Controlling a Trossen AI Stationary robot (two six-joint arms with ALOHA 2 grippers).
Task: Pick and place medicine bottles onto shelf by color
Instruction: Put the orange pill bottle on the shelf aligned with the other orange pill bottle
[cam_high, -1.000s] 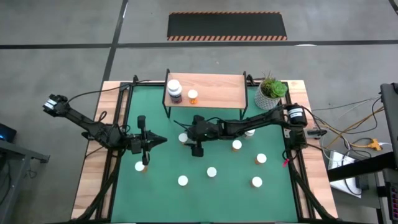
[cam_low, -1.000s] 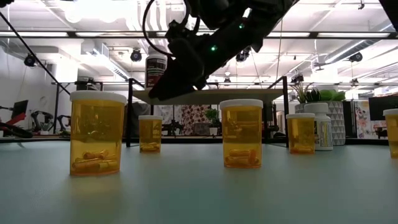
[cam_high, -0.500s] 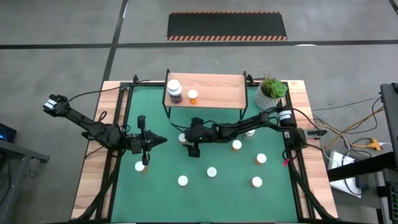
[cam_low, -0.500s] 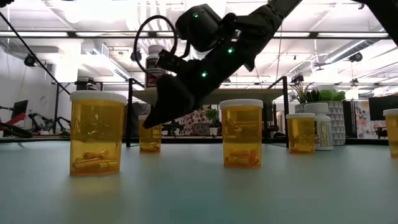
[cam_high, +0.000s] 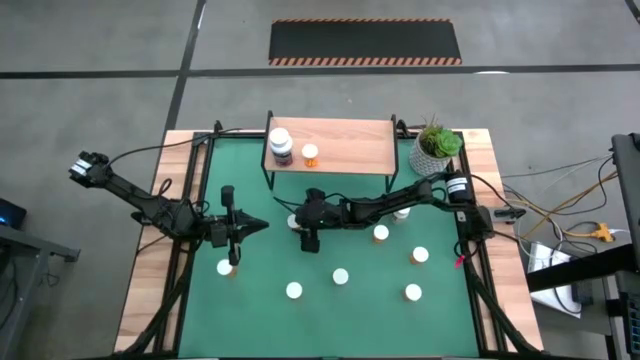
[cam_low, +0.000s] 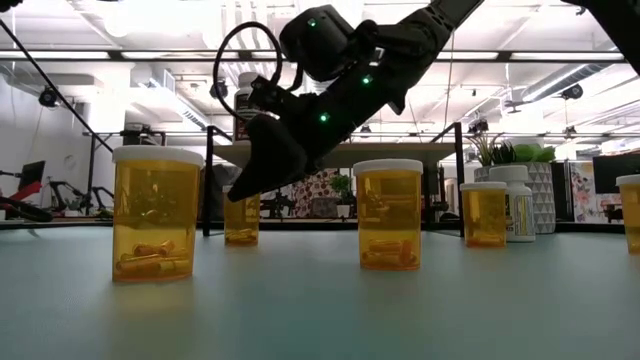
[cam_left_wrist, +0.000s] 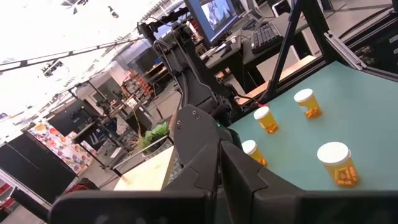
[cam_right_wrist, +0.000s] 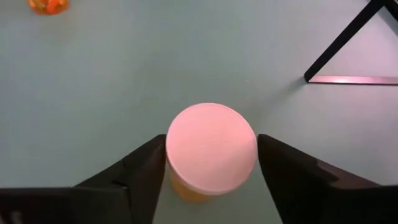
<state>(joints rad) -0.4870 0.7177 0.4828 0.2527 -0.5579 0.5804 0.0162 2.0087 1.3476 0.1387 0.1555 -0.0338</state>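
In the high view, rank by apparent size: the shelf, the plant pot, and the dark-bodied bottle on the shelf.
1. Shelf
2. Plant pot
3. Dark-bodied bottle

The bottle stands higher, nearer the camera, but the gaps are too wide for that to change the order.

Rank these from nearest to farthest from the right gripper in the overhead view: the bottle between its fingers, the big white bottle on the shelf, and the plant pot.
1. Orange bottle, between the right gripper fingers.
2. Big white bottle, on the shelf's left end.
3. Plant pot, right of the shelf.

Orange bottle (cam_low: 241, 217) partly behind right gripper (cam_low: 250, 180).
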